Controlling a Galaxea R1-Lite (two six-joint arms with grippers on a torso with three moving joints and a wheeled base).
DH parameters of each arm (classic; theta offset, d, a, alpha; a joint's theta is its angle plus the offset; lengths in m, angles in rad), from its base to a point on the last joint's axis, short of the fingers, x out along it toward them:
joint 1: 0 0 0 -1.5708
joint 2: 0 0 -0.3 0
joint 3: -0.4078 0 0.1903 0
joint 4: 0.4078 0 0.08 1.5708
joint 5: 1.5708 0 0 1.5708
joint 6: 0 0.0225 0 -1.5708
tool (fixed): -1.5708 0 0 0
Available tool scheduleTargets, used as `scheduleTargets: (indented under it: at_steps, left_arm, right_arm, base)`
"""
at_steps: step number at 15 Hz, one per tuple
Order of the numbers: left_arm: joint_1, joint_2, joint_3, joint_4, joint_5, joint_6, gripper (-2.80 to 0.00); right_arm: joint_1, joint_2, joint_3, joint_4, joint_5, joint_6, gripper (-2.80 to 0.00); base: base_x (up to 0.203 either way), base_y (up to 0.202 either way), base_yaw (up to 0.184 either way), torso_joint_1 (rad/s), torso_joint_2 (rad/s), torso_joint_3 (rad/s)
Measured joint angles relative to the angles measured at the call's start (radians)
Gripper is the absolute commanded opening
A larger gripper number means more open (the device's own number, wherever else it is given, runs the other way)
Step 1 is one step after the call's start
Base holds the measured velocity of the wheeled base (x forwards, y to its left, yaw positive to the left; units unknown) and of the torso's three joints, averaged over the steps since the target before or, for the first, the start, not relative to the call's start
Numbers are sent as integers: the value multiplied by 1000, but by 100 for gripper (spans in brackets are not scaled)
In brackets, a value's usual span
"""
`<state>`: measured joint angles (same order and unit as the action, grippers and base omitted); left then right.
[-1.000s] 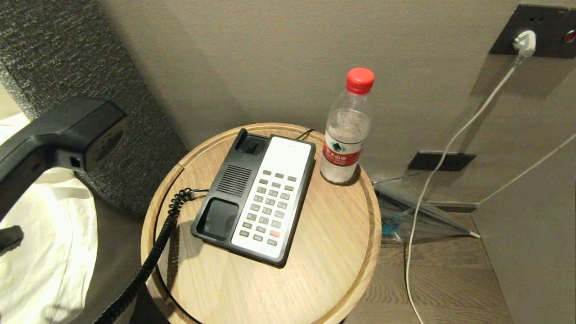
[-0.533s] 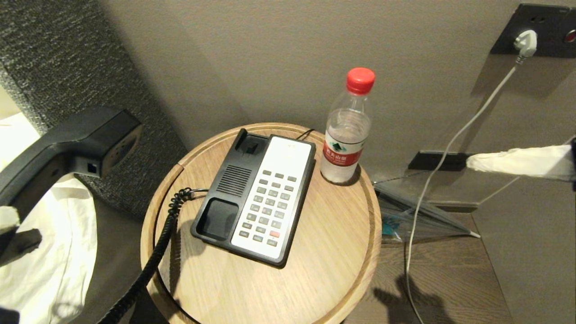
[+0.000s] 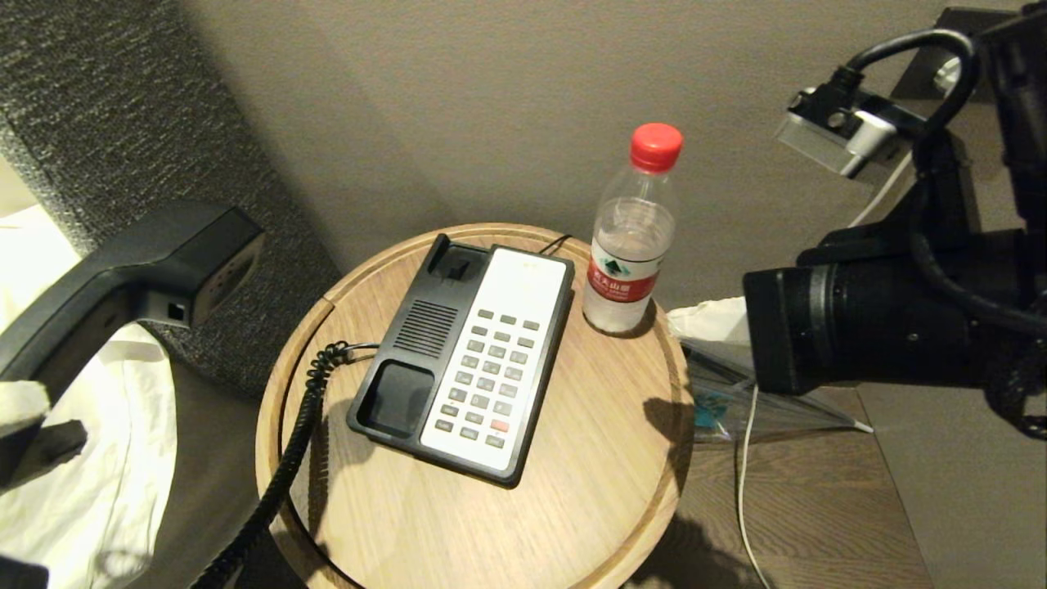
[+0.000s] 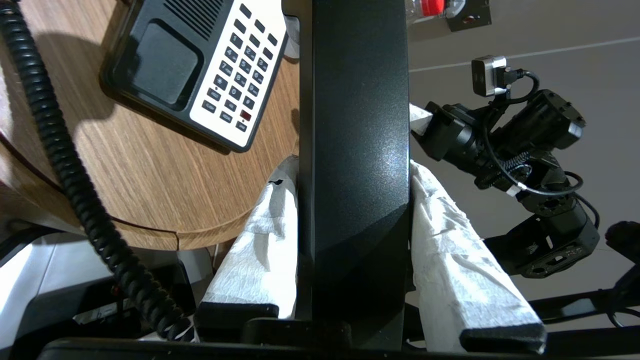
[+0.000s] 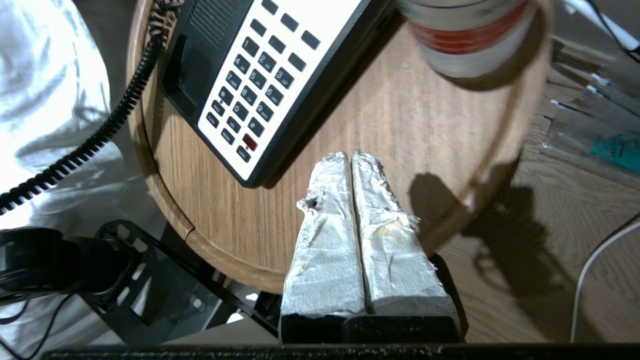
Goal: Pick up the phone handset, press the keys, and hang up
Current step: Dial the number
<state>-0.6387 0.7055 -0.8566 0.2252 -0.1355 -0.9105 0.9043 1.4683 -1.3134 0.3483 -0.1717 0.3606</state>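
I see the phone handset (image 4: 355,150) as black plastic with a faint sheen. Round table (image 3: 589,491): matt grained wood. Crinkled white paper-like wrap covers the right gripper (image 5: 352,155) fingers; water bottle (image 3: 630,245) clear plastic.

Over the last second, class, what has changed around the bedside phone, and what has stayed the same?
The right hand, shut and empty, has swung in from the right, ending beside the table near the bottle. The left hand keeps its grip on the phone handset, which drifted slightly. Phone base, keys and bottle stayed put.
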Motion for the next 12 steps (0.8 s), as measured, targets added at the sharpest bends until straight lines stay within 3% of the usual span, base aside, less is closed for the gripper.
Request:
scheduleTargets:
  at_steps: [8,9,12]
  left_arm:
    - [0,-7,22,-1,1,0,-280]
    - [0,-7,27,-4,1,0,-280]
    - [0,-8,33,-15,1,0,-280]
  right_arm:
    - [55,143,-67,11,-19,-2,-280]
    - [58,159,-79,14,-19,-2,0]
    - [69,200,-101,14,-20,-2,0]
  base:
    - [0,0,0,0,0,0]
    - [0,0,0,0,0,0]
    - [0,0,0,0,0,0]
